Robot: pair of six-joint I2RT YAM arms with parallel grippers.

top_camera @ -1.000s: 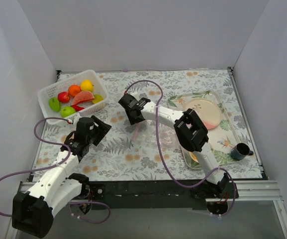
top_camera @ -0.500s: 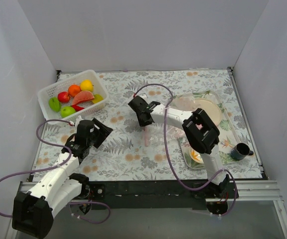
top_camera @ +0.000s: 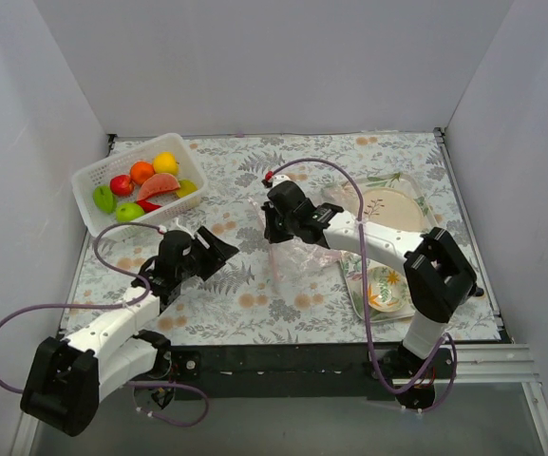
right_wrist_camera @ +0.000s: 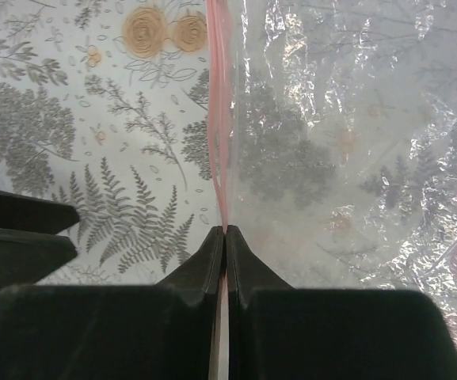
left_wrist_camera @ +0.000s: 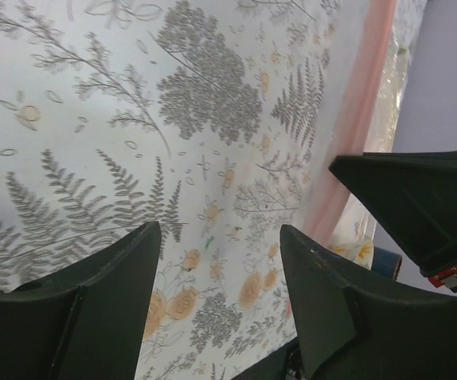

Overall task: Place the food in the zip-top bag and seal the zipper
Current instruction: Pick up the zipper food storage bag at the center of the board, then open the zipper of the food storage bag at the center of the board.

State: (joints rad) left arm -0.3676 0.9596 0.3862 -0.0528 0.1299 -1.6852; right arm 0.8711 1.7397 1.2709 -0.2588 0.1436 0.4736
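The food (top_camera: 144,182), glossy toy fruits in red, green, orange and yellow, lies in a white slotted basket (top_camera: 85,177) at the back left. The clear zip-top bag (top_camera: 304,255) hangs crumpled at mid-table, and no fruit shows through it. My right gripper (top_camera: 273,231) is shut on the pink zipper (top_camera: 277,271) at the bag's mouth edge. In the right wrist view the fingertips (right_wrist_camera: 225,231) pinch the zipper (right_wrist_camera: 218,119), and the bag (right_wrist_camera: 347,142) spreads to the right. My left gripper (top_camera: 226,249) is open just left of the bag. The left gripper (left_wrist_camera: 218,229) holds nothing, with the zipper (left_wrist_camera: 355,119) ahead of it.
A floral tray (top_camera: 432,220) at the right carries a round plate (top_camera: 387,209) and a small patterned dish (top_camera: 387,288). The right arm's forearm crosses over the tray. Walls close in the table on three sides.
The right gripper closed on the zipper strip and rose, pulling the bag up. The left gripper swung right toward the bag and stayed open.
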